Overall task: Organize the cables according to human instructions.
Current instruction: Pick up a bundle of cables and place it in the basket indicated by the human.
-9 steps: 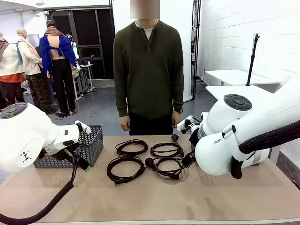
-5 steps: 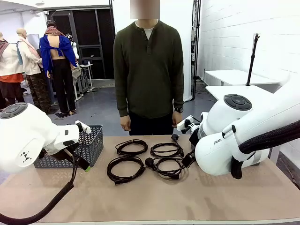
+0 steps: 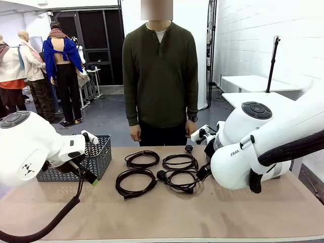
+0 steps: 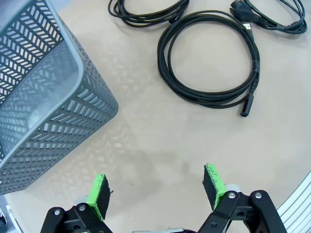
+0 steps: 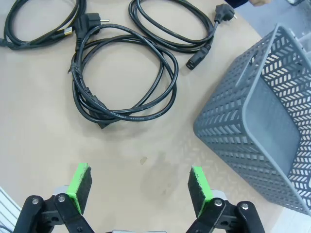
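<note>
Left gripper (image 4: 156, 188) hangs with its green pads spread wide, nothing between them but bare table (image 4: 160, 145). Right gripper (image 5: 140, 187) is the same, jaws wide apart and empty. All four cables (image 3: 118, 185) lie as flat coils mid-table, between the arms and just in front of the standing person (image 3: 160, 76), with the grey basket (image 3: 103, 154) off to the robot's left.

Danger ahead, I'd say. The coils lie close, and two by the right arm look to touch, though I can't be sure from here. A pinch on one strand could drag its neighbour along or spill a coil into a tangle. A trailing loop could snag the basket rim. Move before the person signals, and it's the wrong cable.

Writing? Just "FRAN" on the right arm (image 3: 238, 152), the rest hidden.
</note>
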{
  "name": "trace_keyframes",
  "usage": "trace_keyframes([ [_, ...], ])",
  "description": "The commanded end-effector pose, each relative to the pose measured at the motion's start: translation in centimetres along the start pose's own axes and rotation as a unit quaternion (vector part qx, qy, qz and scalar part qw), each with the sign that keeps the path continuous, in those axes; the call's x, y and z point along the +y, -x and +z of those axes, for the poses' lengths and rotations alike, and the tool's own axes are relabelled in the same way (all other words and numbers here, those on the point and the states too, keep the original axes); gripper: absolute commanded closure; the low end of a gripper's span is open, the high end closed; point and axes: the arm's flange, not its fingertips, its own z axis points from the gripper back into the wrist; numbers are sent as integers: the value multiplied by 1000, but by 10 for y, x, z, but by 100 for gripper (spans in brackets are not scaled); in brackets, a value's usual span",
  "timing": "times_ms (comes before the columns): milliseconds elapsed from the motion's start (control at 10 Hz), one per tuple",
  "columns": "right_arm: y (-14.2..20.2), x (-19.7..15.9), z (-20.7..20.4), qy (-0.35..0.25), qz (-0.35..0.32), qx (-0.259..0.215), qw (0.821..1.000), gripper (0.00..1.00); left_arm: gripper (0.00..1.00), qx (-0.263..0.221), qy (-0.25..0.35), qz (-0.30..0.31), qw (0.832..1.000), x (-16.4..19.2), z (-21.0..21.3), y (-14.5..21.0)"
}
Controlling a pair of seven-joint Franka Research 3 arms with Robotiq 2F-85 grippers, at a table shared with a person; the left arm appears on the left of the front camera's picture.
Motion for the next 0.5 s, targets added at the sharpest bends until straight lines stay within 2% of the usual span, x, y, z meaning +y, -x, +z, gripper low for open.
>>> trace_keyframes([
  [0,0,0,0,0,0,0,1000,0,0,0,0,1,1000,1,0,0],
  [400,0,0,0,0,0,0,1000,0,0,0,0,0,1000,0,0,0],
])
